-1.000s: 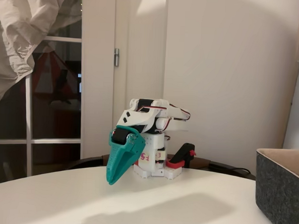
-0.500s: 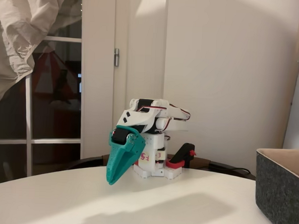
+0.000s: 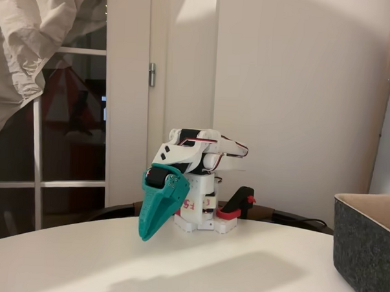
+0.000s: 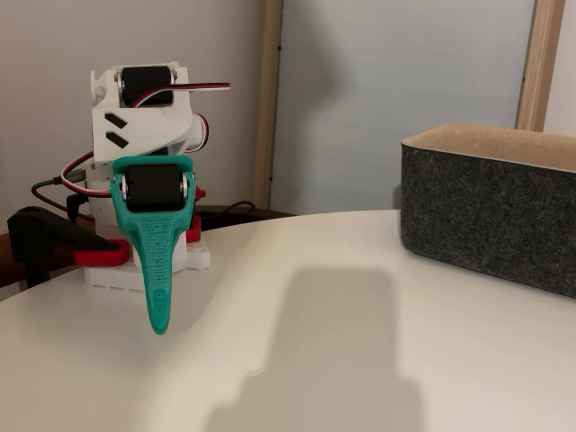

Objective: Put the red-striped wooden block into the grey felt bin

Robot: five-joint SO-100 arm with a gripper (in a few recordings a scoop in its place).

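The red-striped wooden block is out of view. The grey felt bin (image 3: 366, 247) stands at the right edge of the white table, also seen in the other fixed view as a dark grey bin (image 4: 490, 207) with a pale beige rim. The white arm is folded over its base at the table's far side. Its teal gripper (image 3: 144, 235) points down, tip just above the tabletop, fingers together and holding nothing; in the second fixed view the gripper (image 4: 158, 326) hangs at the left, well away from the bin.
The white round table (image 3: 196, 269) has a broad bare surface between arm and bin. A black and red clamp (image 3: 234, 206) holds the arm's base (image 3: 198, 220) to the table edge. A wall, a door and a window stand behind.
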